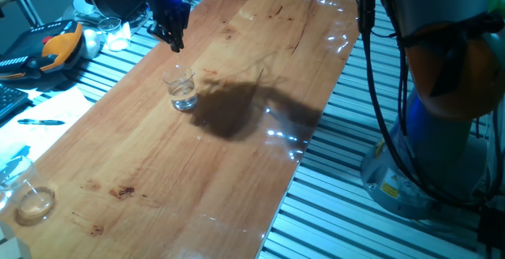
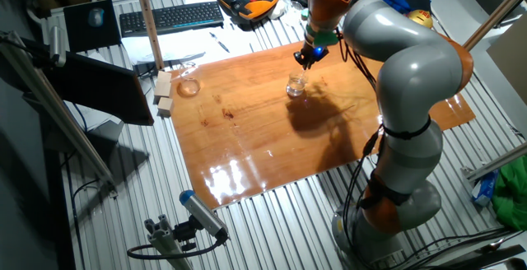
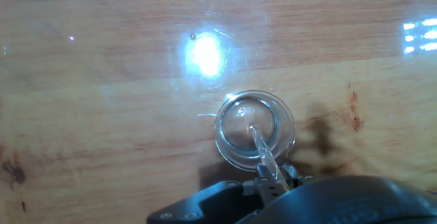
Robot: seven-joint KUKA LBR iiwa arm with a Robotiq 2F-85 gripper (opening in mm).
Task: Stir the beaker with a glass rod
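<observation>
The beaker (image 1: 181, 89) is seen standing upright on the wooden tabletop (image 1: 197, 172), toward the far left part of the board in one fixed view, with a little clear liquid at its bottom. The gripper (image 1: 175, 42) is held above and just behind the beaker, fingers pointed down, apart from the glass rim. In the hand view the beaker (image 3: 255, 129) is looked into from above, and the glass rod (image 3: 263, 152) is seen clamped between the nearly closed fingertips (image 3: 273, 181), its lower end reaching down inside the beaker mouth. Whether the rod tip touches the liquid or the bottom cannot be told. The rod is not made out in either fixed view.

In the other fixed view the gripper (image 2: 310, 54) is seen above the beaker (image 2: 296, 86), near the board's far edge. Another, empty glass beaker (image 2: 189, 88) is set at the board's corner, beside two small wooden blocks (image 2: 164, 93); in one fixed view the same empty beaker lies at the near left. A dark arm shadow (image 1: 233, 109) is cast on the wood just right of the beaker. A keyboard (image 2: 170, 16) lies off the board.
</observation>
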